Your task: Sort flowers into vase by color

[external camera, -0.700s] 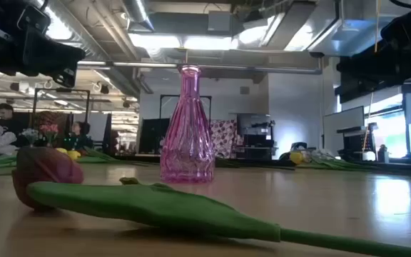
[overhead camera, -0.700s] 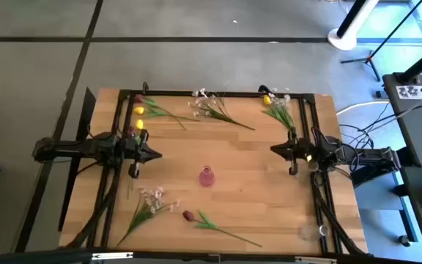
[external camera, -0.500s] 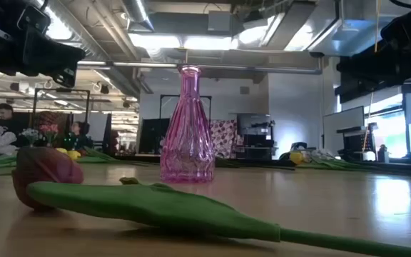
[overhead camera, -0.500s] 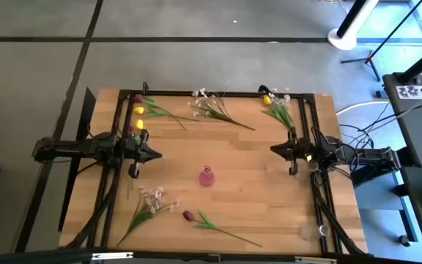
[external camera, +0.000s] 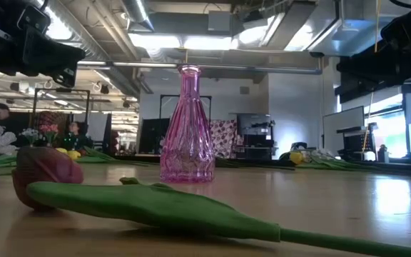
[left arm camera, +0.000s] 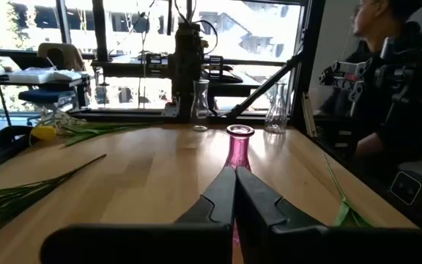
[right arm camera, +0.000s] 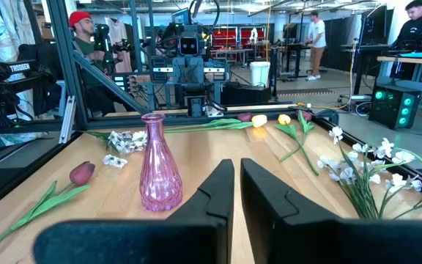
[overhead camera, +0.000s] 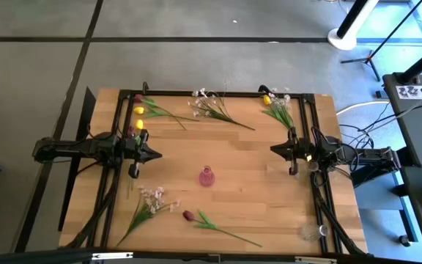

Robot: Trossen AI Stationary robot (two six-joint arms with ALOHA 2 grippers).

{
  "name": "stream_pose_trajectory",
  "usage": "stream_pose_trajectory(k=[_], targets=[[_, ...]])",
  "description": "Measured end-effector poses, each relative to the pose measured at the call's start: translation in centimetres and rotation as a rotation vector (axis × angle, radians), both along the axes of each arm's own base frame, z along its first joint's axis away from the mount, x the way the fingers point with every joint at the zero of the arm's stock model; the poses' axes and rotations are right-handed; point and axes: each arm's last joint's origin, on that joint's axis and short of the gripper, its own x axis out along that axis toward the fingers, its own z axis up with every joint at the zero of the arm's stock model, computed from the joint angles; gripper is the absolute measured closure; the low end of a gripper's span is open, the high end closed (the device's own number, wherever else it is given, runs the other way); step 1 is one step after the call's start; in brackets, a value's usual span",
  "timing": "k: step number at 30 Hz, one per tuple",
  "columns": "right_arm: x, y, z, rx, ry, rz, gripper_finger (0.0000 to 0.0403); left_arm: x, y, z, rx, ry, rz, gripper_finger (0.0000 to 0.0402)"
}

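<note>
A pink ribbed glass vase [overhead camera: 206,176] stands upright in the middle of the table, also seen in the low view [external camera: 188,128]. My left gripper [overhead camera: 157,154] hovers shut to its left and my right gripper [overhead camera: 272,149] hovers shut to its right, both pointing at it and holding nothing. A maroon tulip [overhead camera: 189,215] lies near the near edge, next to a white-pink spray [overhead camera: 151,196]. Yellow and maroon tulips [overhead camera: 139,111] lie at the far left. A white spray [overhead camera: 209,103] lies far middle, and a yellow tulip with a spray [overhead camera: 273,103] far right.
Black frame rails [overhead camera: 218,93] run along the table's far and side edges. Clear glass vases [left arm camera: 199,106] stand by the right arm's base. Bare wood surrounds the pink vase. People sit and stand in the room beyond the table [right arm camera: 84,29].
</note>
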Motion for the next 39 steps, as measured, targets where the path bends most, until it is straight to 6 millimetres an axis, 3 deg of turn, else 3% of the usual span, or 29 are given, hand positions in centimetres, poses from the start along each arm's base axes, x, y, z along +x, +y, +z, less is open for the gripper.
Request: stream_pose_trajectory(k=[21, 27, 33, 39], targets=[[0.0, 0.0, 0.0, 0.0, 0.0, 0.0, 0.0375, 0.0, 0.0, 0.0, 0.0, 0.0, 0.0, 0.0401], [0.0, 0.0, 0.3, -0.165, -0.017, -0.024, 0.0375, 0.0, 0.0, 0.0, 0.0, 0.0, 0.0, 0.0401], [0.0, 0.1, 0.6, 0.116, -0.067, 0.054, 0.0375, 0.0, 0.0, 0.0, 0.0, 0.001, 0.0, 0.0401], [-0.2, -0.1, 2.8, 0.141, -0.275, 0.004, 0.0375, 0.0, 0.0, 0.0, 0.0, 0.001, 0.0, 0.0401]])
